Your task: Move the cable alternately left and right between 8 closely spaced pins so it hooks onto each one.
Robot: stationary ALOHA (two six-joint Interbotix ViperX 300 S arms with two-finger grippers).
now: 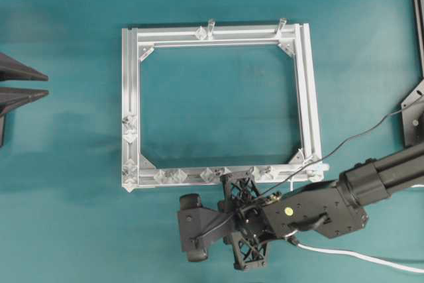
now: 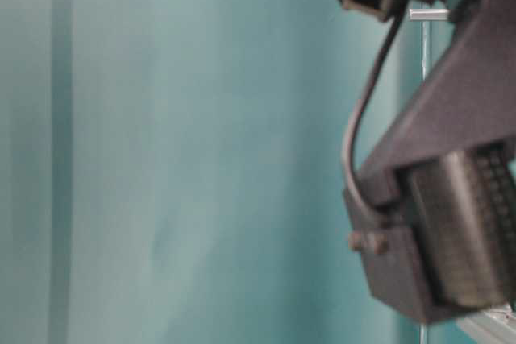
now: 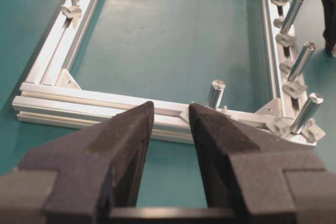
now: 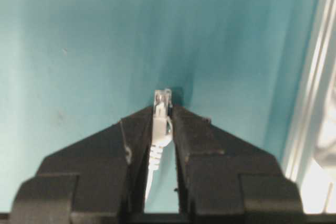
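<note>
My right gripper (image 4: 163, 109) is shut on the clear plug (image 4: 161, 99) of the white cable, and the plug's tip pokes out past the fingertips above the teal table. From overhead this gripper (image 1: 184, 228) hangs just in front of the frame's near rail. The cable (image 1: 358, 253) trails away to the right behind the arm. Small diamond-shaped pins (image 1: 177, 175) sit close together along that near rail and also show in the left wrist view (image 3: 294, 88). Facing the frame's left rail, my left gripper (image 3: 170, 111) is open and holds nothing. It is at the table's left edge (image 1: 46, 85).
The rectangular aluminium frame (image 1: 308, 91) lies flat mid-table. Two taller metal posts (image 1: 211, 28) stand on its far rail. More studs sit on the left rail (image 1: 129, 130). A thin black arm wire (image 1: 344, 140) crosses the frame's right corner. In the table-level view the dark right arm (image 2: 451, 231) looms close.
</note>
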